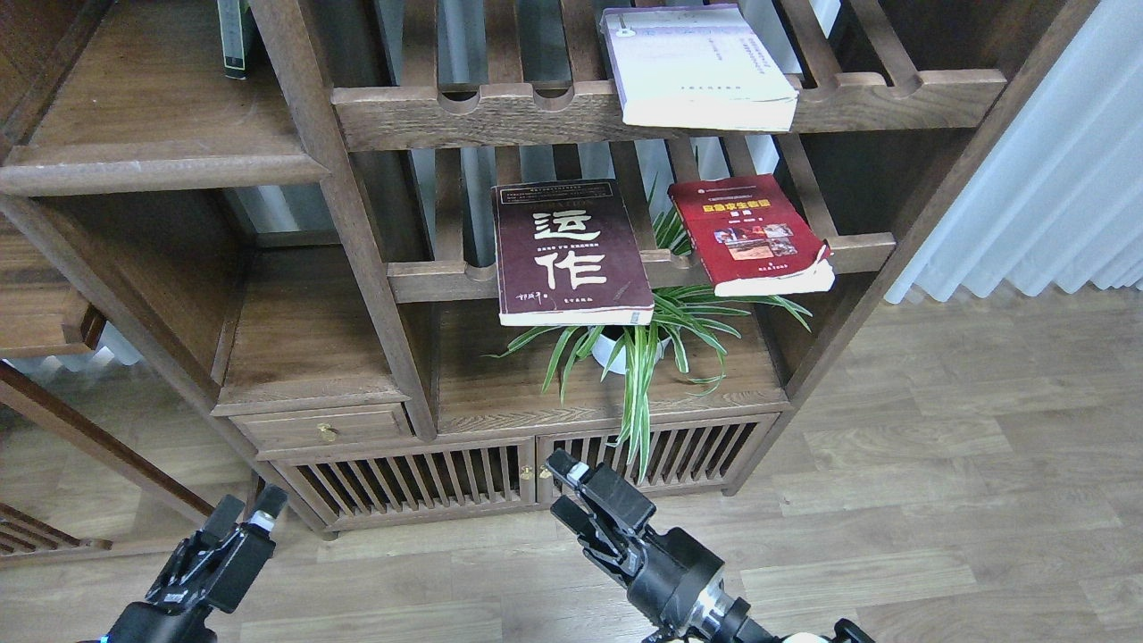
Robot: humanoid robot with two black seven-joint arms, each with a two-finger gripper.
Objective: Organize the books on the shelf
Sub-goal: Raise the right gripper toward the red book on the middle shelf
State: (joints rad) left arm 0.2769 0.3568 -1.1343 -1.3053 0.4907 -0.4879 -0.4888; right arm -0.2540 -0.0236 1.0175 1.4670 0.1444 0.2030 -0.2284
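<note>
Three books lie flat on slatted racks. The dark maroon one (571, 254) with big white characters and the red one (750, 234) with a cover photo rest on the middle rack, both overhanging its front rail. The white book (698, 67) with a lavender spine lies on the top rack. The shelf (152, 134), a solid brown board with a rounded lip, is at the upper left. My left gripper (248, 507) hangs low at the bottom left, open and holding nothing. My right gripper (561, 487) is at the bottom centre, open and far below the books.
A spider plant in a white pot (625, 348) stands under the middle rack. A thin greenish book (234, 36) stands upright at the back of the solid board. A small drawer (326, 429) and slatted cabinet doors (527, 473) form the base. Grey curtain (1054, 179) hangs on the right.
</note>
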